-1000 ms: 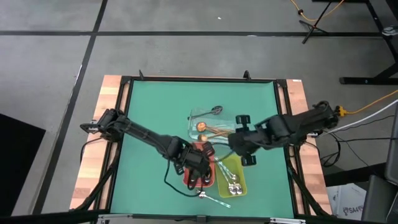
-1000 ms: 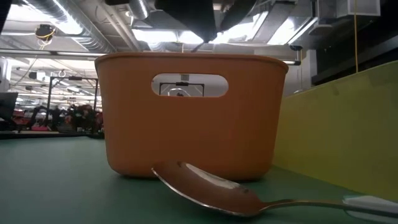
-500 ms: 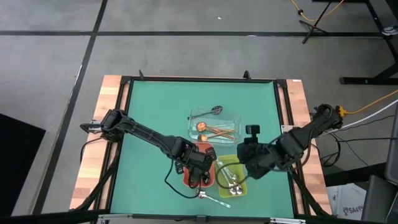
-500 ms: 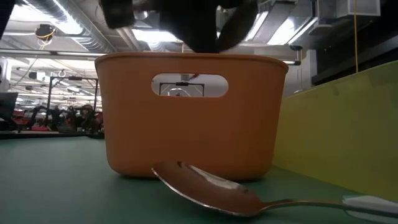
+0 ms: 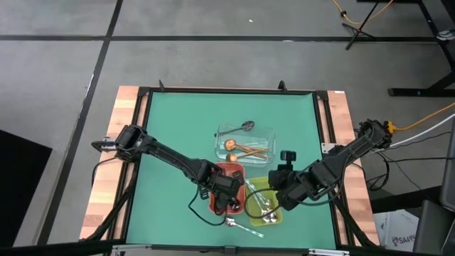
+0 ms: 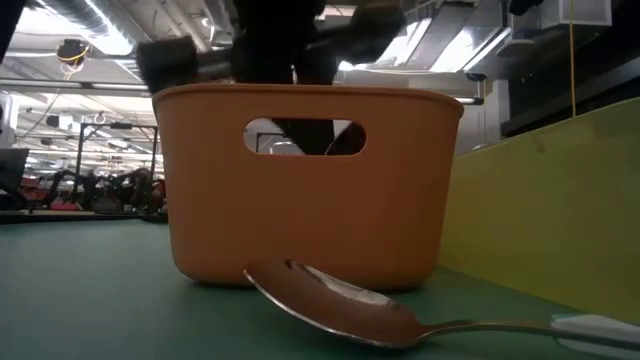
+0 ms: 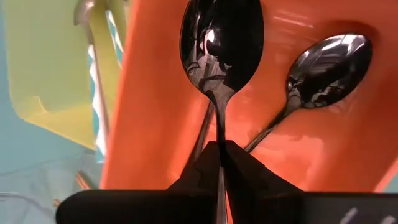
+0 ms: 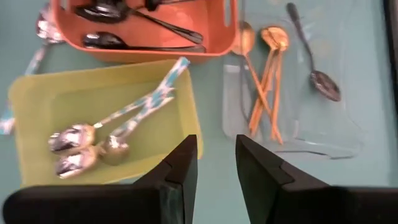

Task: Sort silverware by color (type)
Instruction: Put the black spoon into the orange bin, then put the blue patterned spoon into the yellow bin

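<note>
Pinching a black spoon (image 7: 221, 43) by its handle, the left gripper (image 7: 222, 163) hangs clenched over the red tray (image 5: 217, 203), lower into it than a second ago, with another black spoon (image 7: 326, 65) lying on the tray floor beside. The right gripper (image 8: 215, 163), fingers parted and holding nothing, has swung from beside the clear tray (image 5: 266, 135) to over the yellow-green tray (image 5: 276, 208), where silver spoons (image 8: 81, 146) lie. Copper-gold utensils (image 8: 266, 78) rest in the clear tray.

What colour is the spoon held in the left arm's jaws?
Black, with a shiny finish: the spoon shows best in the left wrist view, above the red tray.
</note>
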Controlling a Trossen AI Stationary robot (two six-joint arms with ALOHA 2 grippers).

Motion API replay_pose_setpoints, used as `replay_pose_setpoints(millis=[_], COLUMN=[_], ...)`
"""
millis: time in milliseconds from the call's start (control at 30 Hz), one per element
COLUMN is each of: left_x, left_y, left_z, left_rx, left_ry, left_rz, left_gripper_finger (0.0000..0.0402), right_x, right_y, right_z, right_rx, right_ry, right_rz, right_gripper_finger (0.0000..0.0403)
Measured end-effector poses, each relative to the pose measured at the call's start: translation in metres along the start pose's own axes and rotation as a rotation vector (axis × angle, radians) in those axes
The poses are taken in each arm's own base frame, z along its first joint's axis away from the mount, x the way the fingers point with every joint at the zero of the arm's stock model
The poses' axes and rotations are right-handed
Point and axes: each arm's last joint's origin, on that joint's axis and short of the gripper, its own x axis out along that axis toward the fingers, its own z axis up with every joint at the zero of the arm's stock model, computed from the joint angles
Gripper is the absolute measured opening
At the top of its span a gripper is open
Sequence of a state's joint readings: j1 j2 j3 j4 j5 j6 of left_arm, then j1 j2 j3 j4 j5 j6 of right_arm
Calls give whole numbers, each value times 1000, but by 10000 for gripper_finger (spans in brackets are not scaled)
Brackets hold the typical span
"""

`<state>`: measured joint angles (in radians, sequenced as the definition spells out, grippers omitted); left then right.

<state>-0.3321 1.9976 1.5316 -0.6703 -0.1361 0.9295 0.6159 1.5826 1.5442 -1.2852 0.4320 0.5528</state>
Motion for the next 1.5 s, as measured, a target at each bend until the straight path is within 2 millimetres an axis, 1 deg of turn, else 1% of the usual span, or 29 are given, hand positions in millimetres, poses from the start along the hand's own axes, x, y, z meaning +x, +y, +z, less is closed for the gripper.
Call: replay_pose_setpoints(millis=[200, 533, 733, 900, 1000, 1300, 1500], left_x=[13, 29, 32, 32, 32, 32, 32], left_y=[-11, -27, -28, -25, -25, -25, -24], left_z=[-6, -16, -16, -15, -15, -15, -14], left_rx=[1, 3, -2, -7, -10, -15, -15], left_ry=[9, 26, 11, -3, -4, -5, 28], left_rz=[-12, -34, -13, 6, 8, 12, 49], left_gripper_finger=[5, 5, 5, 6, 15, 69, 81], right_x=[0, 0, -1, -1, -2, -6, -9], right_y=[5, 7, 9, 11, 12, 20, 25], right_z=[5, 7, 10, 12, 13, 10, 6], right_rx=[29, 40, 58, 109, 121, 114, 99], right_ry=[-28, -37, -62, -65, -81, -86, -105], right_rz=[75, 120, 148, 178, 197, 218, 202], right_gripper_finger=[99, 99, 99, 99, 99, 99, 99])
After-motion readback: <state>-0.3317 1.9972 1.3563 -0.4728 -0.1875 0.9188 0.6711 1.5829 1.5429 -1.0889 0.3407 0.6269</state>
